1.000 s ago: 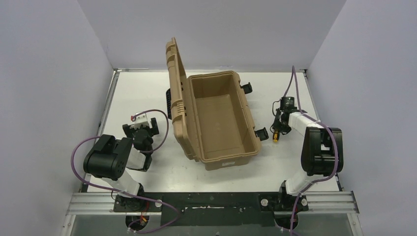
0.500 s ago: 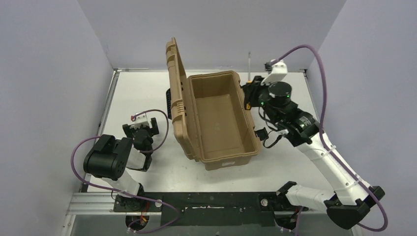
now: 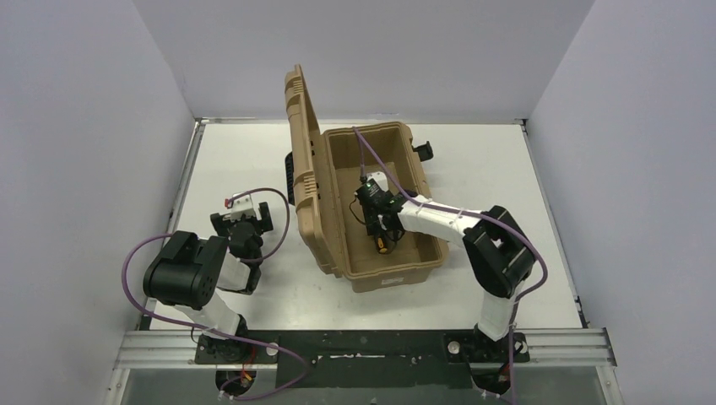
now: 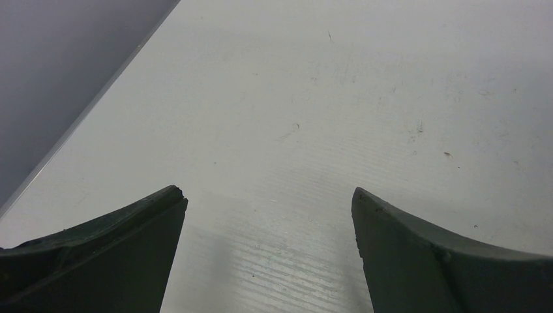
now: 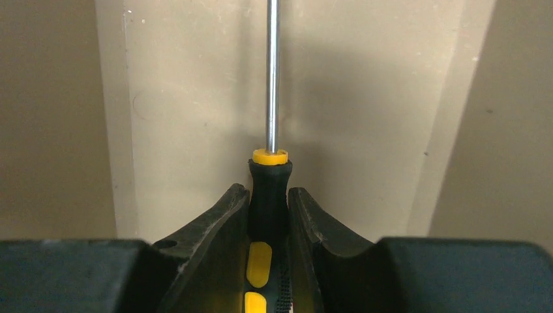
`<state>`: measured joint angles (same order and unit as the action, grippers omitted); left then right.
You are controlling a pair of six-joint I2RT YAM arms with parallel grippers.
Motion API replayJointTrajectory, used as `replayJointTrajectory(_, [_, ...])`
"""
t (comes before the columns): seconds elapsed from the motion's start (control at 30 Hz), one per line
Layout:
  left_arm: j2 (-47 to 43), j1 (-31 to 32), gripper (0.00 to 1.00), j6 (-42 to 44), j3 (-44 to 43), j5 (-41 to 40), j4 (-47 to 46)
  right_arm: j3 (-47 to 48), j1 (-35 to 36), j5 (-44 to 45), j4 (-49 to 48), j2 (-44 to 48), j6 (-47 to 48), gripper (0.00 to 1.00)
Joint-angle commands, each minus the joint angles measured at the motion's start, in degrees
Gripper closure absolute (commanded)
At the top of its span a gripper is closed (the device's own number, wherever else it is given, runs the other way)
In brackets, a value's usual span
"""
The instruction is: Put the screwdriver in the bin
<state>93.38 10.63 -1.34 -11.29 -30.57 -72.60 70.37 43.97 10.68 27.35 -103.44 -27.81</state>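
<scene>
The bin point(image 3: 397, 274) is a tan hard case in the middle of the table, its ribbed lid point(image 3: 300, 135) standing open on the left. My right gripper point(image 3: 377, 226) reaches over the right rim into the tub and is shut on the screwdriver point(image 3: 382, 246). In the right wrist view the fingers point(image 5: 225, 218) clamp the black and yellow handle point(image 5: 267, 195), and the silver shaft point(image 5: 272, 72) points away over the middle of the bin's floor. My left gripper point(image 3: 243, 221) rests left of the bin, open and empty point(image 4: 267, 195).
Black latches point(image 3: 425, 150) stick out from the bin's right side. The white table point(image 3: 498, 169) is walled by grey panels on three sides. The left wrist view shows bare table point(image 4: 313, 98) and the left wall's edge.
My right arm carried the screwdriver from the table right of the bin, up past the bin's far right corner, then down into the tub. The left arm has not moved.
</scene>
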Motion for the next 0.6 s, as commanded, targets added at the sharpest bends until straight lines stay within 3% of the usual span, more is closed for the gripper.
replayJointTrajectory(0.0, [-0.5, -0.4, 0.03, -0.9, -1.2, 0.3, -1.8, 0.9, 0.0, -2.1, -5.1, -2.3, -2.5, 1.00])
replayJointTrajectory(0.07, [-0.5, -0.4, 0.03, -0.9, -1.2, 0.3, -1.8, 0.6, 0.0, -2.4, -5.1, -4.2, -3.2, 0.97])
replayJointTrajectory(0.13, [-0.5, -0.4, 0.03, -0.9, -1.2, 0.3, -1.9, 0.0, 0.0, -2.1, -5.3, -4.6, -3.9, 0.79])
replayJointTrajectory(0.27, [-0.4, -0.4, 0.03, -0.9, -1.2, 0.3, -1.8, 0.6, 0.0, -0.5, -3.9, -2.7, -4.0, 0.20])
replayJointTrajectory(0.33, [-0.5, -0.4, 0.03, -0.9, -1.2, 0.3, -1.8, 1.7, 0.2, 0.0, -3.4, -0.4, -3.1, 0.01])
replayJointTrajectory(0.57, [-0.4, -0.4, 0.03, -0.9, -1.2, 0.3, -1.8, 8.6, 0.2, 2.7, -0.9, 11.2, 3.1, 0.00])
